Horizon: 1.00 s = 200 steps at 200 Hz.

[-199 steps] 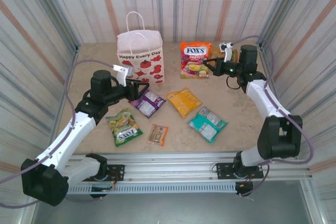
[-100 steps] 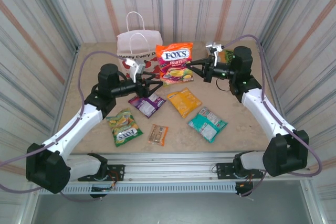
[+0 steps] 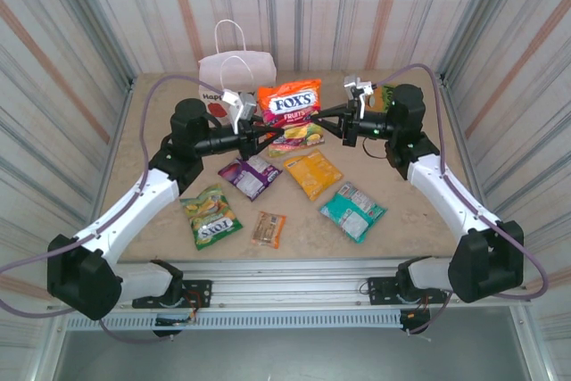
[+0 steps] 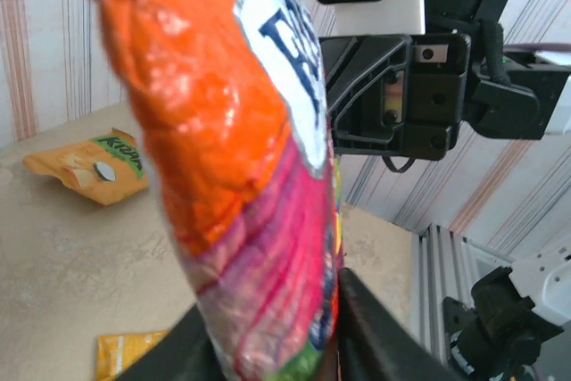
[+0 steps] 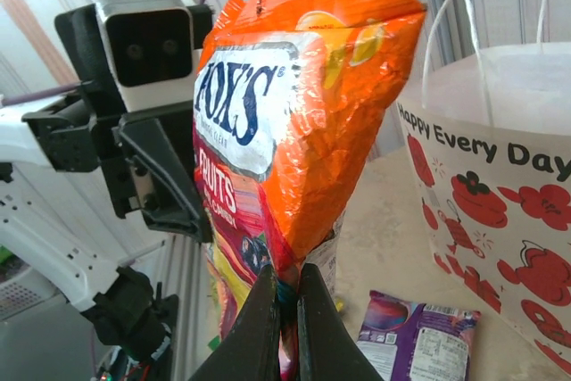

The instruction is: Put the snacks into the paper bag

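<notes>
Top external view: the white paper bag with red tomato prints stands upright at the far edge of the tabletop, left of centre, with its loop handles up. What lies inside it I cannot tell from here. Just right of the bag and a little nearer, the orange-red shiny FOX'S packet is held in the air between the two arms, outside the bag. Its long axis runs roughly up and down, slightly tilted, with the orange end on top and the printed face turned to the near side.

The right tool is clenched on the packet's right edge, fingers pinched tight. The left tool is still closing on the left edge, a finger to each side.

Lying flat on the near half are:
- the green packet
- the purple packet
- the yellow-orange packet
- the teal packet
- the small brown-orange bar
</notes>
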Tool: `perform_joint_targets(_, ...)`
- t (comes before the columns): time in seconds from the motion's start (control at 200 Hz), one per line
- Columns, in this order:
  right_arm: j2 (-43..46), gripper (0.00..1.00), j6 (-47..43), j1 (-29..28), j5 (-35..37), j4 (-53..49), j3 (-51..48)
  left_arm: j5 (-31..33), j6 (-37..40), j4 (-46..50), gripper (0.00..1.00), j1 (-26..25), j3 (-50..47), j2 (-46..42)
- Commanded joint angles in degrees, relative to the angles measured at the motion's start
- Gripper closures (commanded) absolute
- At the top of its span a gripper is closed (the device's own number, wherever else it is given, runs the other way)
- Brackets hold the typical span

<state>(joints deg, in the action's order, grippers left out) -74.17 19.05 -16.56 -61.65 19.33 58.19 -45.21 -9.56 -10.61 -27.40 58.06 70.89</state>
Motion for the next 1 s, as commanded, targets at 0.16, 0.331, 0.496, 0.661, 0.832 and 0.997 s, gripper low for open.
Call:
perform_joint_targets(0.16,4.0,0.93,-4.1,-0.3,-3.2,-1.5,0.1,-2.5,1.6,-1.2,0.84,-0.2,1.8,0.2)
perform_joint_targets(0.331,6.4,0.46,-11.6,1.7,-6.6,-12.2,1.5,-5.9,12.3,8.5,0.98,-0.1,5.6,0.6)
perform_joint_targets(0.496,5.8,0.25,-21.0,2.3,-7.8,-26.4,5.4,-12.1,14.5,7.1,1.00,0.4,6.7,1.4)
perform_joint_targets(0.661,4.2,0.23,-21.1,2.1,-8.9,-26.5,5.9,-17.0,14.1,3.8,1.00,0.4,6.7,2.1)
perform_joint_targets(0.832,2.3,0.24,-21.1,0.8,-12.3,-26.8,7.7,-17.9,16.0,5.5,1.00,0.4,7.5,2.2)
perform_joint_targets(0.997,1.6,0.36,-21.3,-0.4,-14.0,-26.6,7.8,-15.9,15.9,6.9,0.99,0.4,8.2,2.8)
